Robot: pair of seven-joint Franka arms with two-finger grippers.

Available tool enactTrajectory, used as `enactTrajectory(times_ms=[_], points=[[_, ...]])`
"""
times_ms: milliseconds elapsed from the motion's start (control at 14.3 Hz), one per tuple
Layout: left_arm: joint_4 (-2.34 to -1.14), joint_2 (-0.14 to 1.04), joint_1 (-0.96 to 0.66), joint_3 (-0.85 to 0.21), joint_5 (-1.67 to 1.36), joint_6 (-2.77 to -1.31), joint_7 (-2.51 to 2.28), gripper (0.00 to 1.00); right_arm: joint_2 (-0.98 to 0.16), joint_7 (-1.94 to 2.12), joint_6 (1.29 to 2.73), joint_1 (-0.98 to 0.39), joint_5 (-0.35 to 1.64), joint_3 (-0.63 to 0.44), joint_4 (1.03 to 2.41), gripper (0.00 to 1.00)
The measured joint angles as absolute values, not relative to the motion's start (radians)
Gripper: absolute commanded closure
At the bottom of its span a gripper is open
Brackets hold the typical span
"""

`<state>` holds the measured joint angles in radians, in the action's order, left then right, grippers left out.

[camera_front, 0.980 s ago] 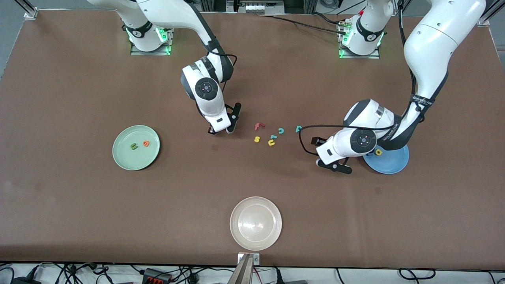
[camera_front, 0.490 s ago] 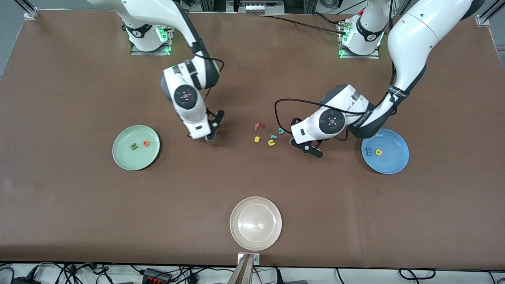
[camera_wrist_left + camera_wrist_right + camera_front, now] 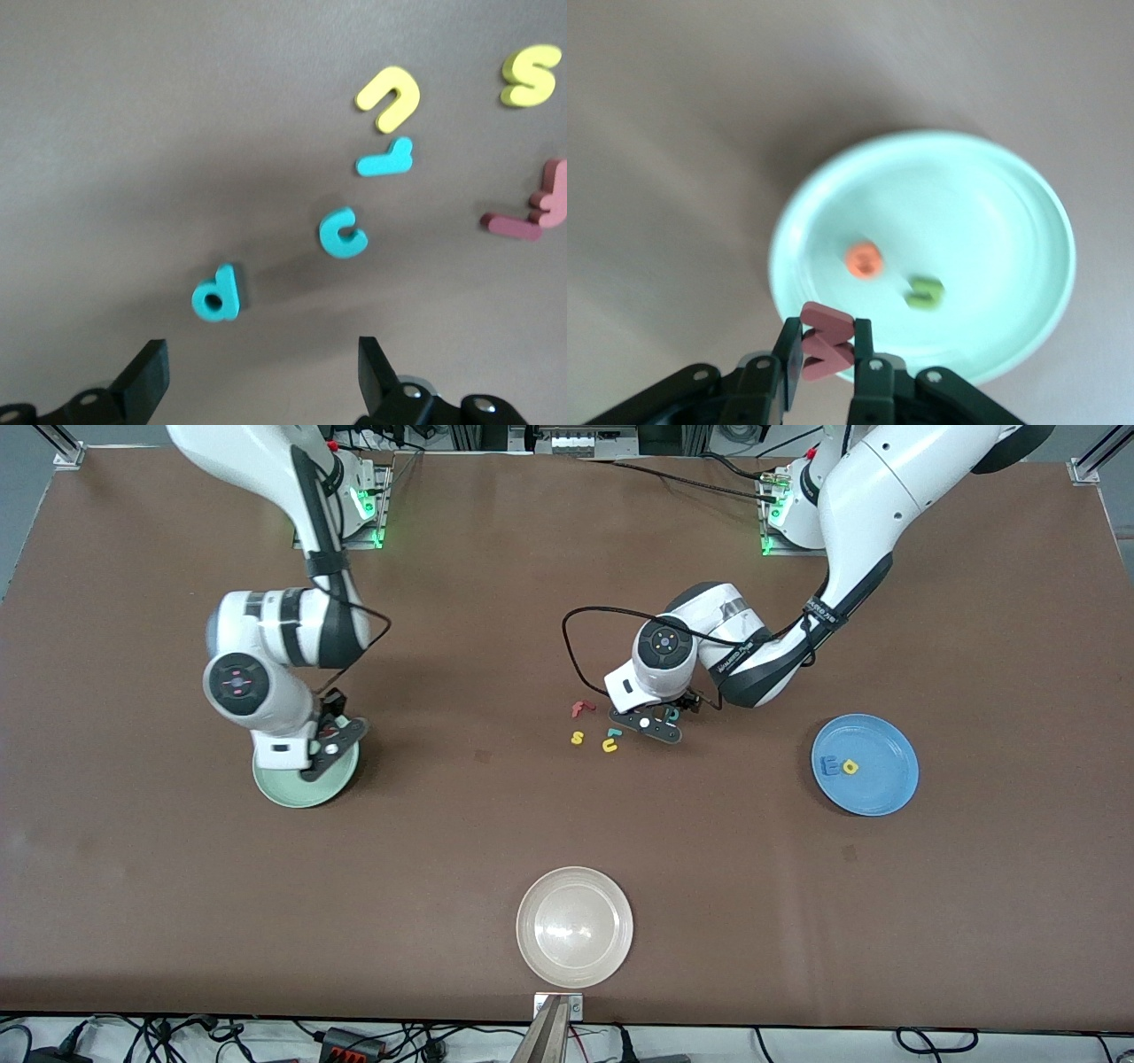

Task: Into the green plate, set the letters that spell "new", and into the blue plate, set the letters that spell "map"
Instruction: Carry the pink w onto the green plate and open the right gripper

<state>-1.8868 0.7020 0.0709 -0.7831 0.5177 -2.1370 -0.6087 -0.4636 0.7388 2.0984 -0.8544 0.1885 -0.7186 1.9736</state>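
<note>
Front view: your right gripper (image 3: 330, 737), clamping the pink w (image 3: 826, 341), has reached the green plate (image 3: 292, 793); your left gripper (image 3: 660, 722), spread, now brackets the teal p (image 3: 216, 294), at 3 o'clock from the plate.

Even overhead light, soft shadows
Right wrist view blurs the green plate (image 3: 921, 257) below its end effector (image 3: 828, 363); clear plate (image 3: 575, 927) shows glare.
</note>
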Motion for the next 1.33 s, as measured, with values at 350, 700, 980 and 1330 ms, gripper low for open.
enactTrajectory(times_ms=[350,700,980,1330], points=[[-1.932,0.714,0.081,-0.757,0.54,-2.216,-0.609,0.27,-0.5,0.634,2.105,-0.827,0.19,-0.718,1.987,0.76],[-1.96,0.729,0.082,-0.73,0.583,-2.272,-0.613,0.32,-0.558,0.619,2.152,-0.812,0.215,-0.718,1.987,0.76],[-1.962,0.728,0.083,-0.73,0.587,-2.275,-0.616,0.8,-0.604,0.619,2.154,-0.802,0.305,-0.709,1.987,0.76],[-1.963,0.714,0.087,-0.731,0.588,-2.274,-0.623,0.97,-0.646,0.619,2.167,-0.788,0.314,-0.701,1.987,0.75]])
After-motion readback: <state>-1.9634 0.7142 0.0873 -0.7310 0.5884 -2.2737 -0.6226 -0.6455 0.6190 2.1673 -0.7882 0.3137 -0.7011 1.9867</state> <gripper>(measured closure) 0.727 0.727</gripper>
